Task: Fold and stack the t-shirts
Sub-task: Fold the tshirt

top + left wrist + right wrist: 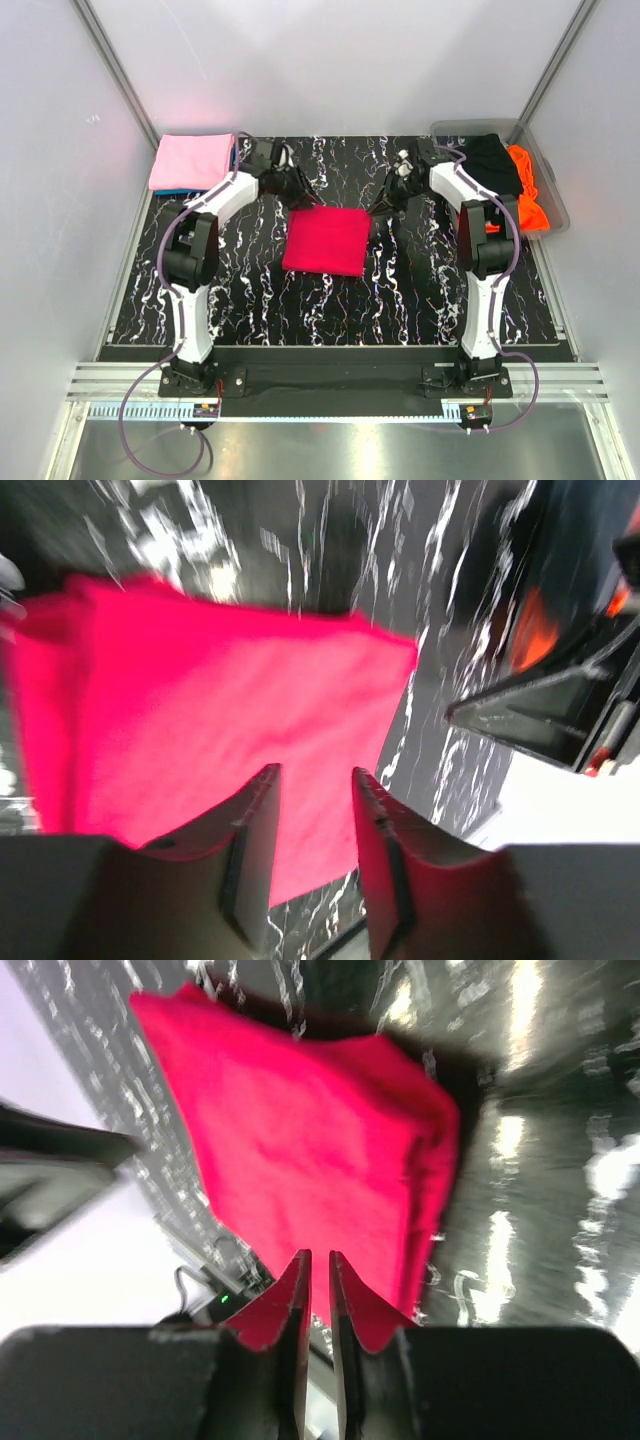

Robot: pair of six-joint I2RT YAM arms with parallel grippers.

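Crimson tee (pixel 326 241) lies folded; left claw (pixel 304 194), right claw (pixel 381 207) near far corners.

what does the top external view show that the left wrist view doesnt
Only the top external view: the pink t-shirt lying on a blue t-shirt at the far left corner, and both arms from base to wrist.
Only the left wrist view: the left pincer close up, its fingers parted and holding nothing.
Both: the crimson t-shirt folded flat on the marbled table.
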